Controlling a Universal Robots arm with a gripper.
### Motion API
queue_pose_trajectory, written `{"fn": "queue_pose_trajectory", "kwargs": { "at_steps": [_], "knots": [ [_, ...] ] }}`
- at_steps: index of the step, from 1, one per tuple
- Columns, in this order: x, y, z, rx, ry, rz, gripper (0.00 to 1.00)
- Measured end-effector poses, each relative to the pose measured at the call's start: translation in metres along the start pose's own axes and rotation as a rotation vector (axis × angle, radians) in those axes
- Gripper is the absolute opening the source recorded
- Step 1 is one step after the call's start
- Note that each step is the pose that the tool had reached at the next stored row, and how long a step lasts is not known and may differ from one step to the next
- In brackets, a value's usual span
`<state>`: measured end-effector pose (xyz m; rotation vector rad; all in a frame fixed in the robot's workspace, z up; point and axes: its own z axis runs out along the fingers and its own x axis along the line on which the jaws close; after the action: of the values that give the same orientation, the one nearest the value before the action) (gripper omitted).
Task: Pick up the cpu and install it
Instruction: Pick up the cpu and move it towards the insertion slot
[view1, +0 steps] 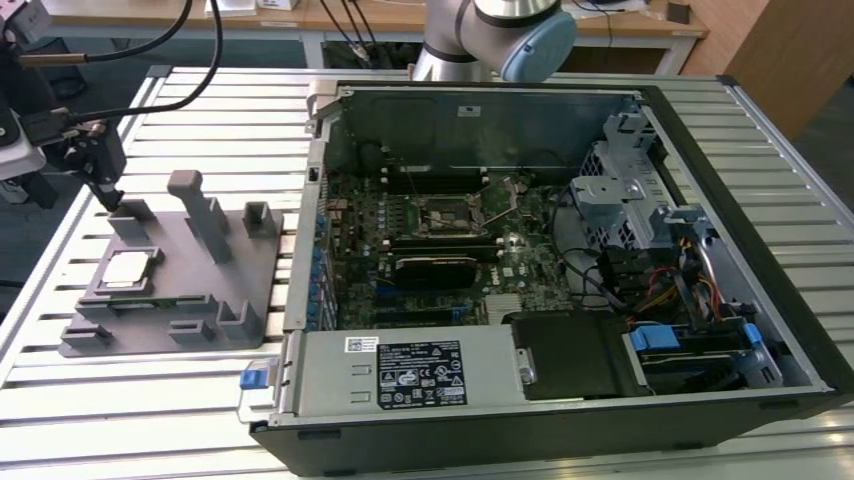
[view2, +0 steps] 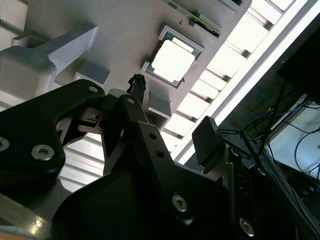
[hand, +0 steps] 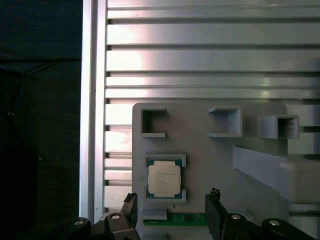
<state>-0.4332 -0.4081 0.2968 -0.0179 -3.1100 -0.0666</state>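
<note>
Slatted metal table (view1: 134, 410), cpu (hand: 164, 179) in grey holder tray (hand: 200, 140), released empty pincer (hand: 172, 206) hovering near it

arm (view1: 461, 45), exterior view: smooth round silver-grey metal housing, with a pale blue domed joint cap (view1: 537, 48) on one side.

wrist end, towards the exterior view's left: a stack of boxy black blocks (view1: 83, 150). thin black cables (view1: 212, 30) run off it in long arcs.

gripper (hand: 173, 196): matte black all over. in the second wrist view the body is built from broad flat plates with rounded corners and angled links (view2: 150, 145), fastened with silver socket-head screws (view2: 42, 152). more of these screws sit at the finger bases in the first wrist view.

fingers (hand: 215, 215): black, narrow, blocky. one ends in a flat rectangular pad (view2: 209, 142). the other carries a small knobbly black nub (view2: 137, 84) at its tip.
</note>
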Motion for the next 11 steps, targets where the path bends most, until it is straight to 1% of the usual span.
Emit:
{"fn": "queue_pose_trajectory", "kwargs": {
  "at_steps": [3, 11],
  "knots": [
    [-0.0001, -0.0001, 0.0021, 0.0, -0.0001, 0.0, 0.65],
    [-0.0001, -0.0002, 0.0042, 0.0, -0.0001, 0.0, 0.65]
  ]
}}
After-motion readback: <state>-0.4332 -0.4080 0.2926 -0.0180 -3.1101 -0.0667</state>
